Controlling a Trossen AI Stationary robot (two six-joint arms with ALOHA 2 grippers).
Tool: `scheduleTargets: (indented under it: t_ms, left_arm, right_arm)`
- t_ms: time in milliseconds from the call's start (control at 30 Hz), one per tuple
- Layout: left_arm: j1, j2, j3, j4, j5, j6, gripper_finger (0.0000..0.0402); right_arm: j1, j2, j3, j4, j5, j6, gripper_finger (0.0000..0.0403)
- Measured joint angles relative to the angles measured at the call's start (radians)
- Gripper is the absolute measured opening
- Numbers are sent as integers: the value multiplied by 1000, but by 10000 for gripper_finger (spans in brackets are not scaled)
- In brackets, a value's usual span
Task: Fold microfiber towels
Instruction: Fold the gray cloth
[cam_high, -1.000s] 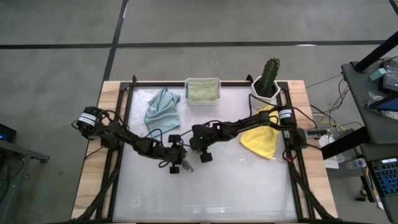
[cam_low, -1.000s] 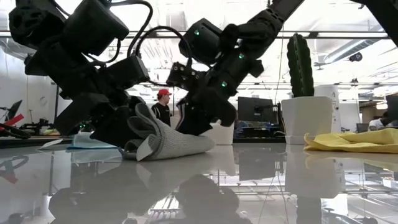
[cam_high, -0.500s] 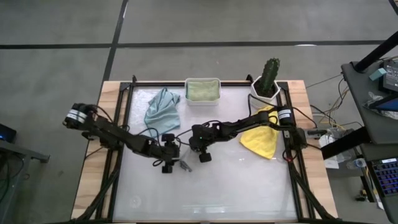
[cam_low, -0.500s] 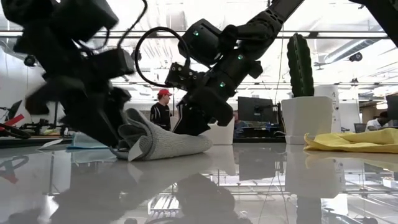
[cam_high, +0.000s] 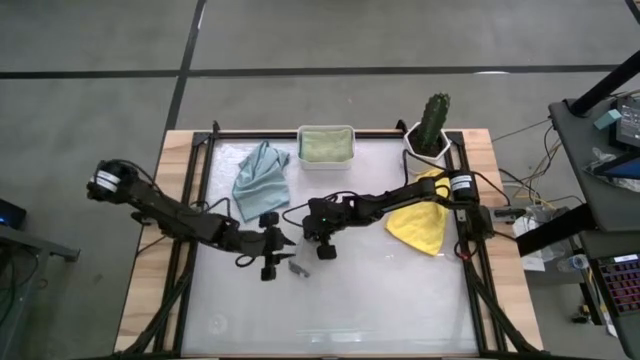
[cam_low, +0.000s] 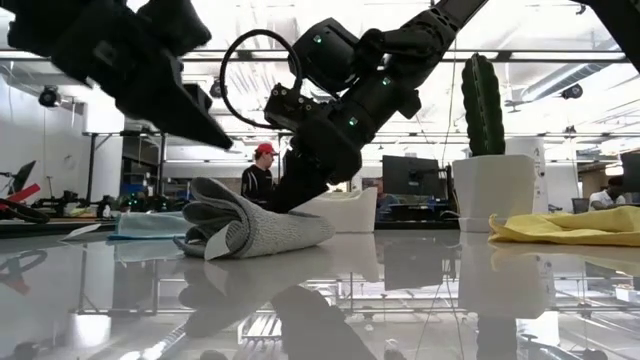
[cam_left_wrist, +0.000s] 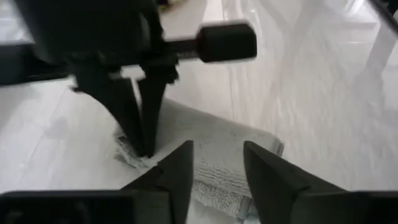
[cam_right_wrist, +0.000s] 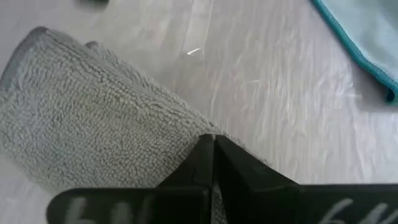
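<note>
A grey towel (cam_low: 255, 226), folded into a small bundle, lies on the table at its middle (cam_high: 298, 266). My right gripper (cam_low: 283, 203) is shut, its tips down on the bundle's far end; it also shows in its own wrist view (cam_right_wrist: 213, 148). My left gripper (cam_left_wrist: 217, 163) is open and empty. It hangs above the bundle's left end (cam_low: 200, 115). A pale blue-grey towel (cam_high: 260, 175) lies crumpled at the far left. A yellow towel (cam_high: 420, 225) lies at the right. A sage green towel (cam_high: 325, 143) lies in a white tub. The bright blue towel is not in view. My right gripper presses its shut fingertips (cam_left_wrist: 142, 140) down on the edge of the grey bundle's end (cam_left_wrist: 134, 155). It comes from above, slanting from the table's right. The bundle lies flat on the table. I cannot tell whether any cloth is caught between the fingers.
The white tub (cam_high: 326, 160) stands at the far edge's middle. A cactus in a white pot (cam_high: 430, 130) stands at the far right corner. A person (cam_low: 262, 180) shows in the room beyond the table. The near half of the table is bare.
My left gripper has come off the grey bundle's left end and risen. The bundle has stayed on the table with its folds a little looser. My right gripper has stayed down on it.
</note>
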Motion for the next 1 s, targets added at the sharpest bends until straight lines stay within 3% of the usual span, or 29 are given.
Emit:
scheduleTargets:
  t_ms: [167,367,667,1000]
  left_arm:
    - [-5,149,0,155,38,0,59]
    - [-5,295,5,135,121,-115,5]
    - [-5,350,11,156,121,-150,6]
    - [-5,332,8,148,125,-149,6]
  right_arm:
    - [0,0,0,5,0,20,8]
    - [0,0,0,19,-1,35,8]
    - [-17,-4,31,-17,-2,95,17]
    - [-35,-16,88,-101,-20,52,91]
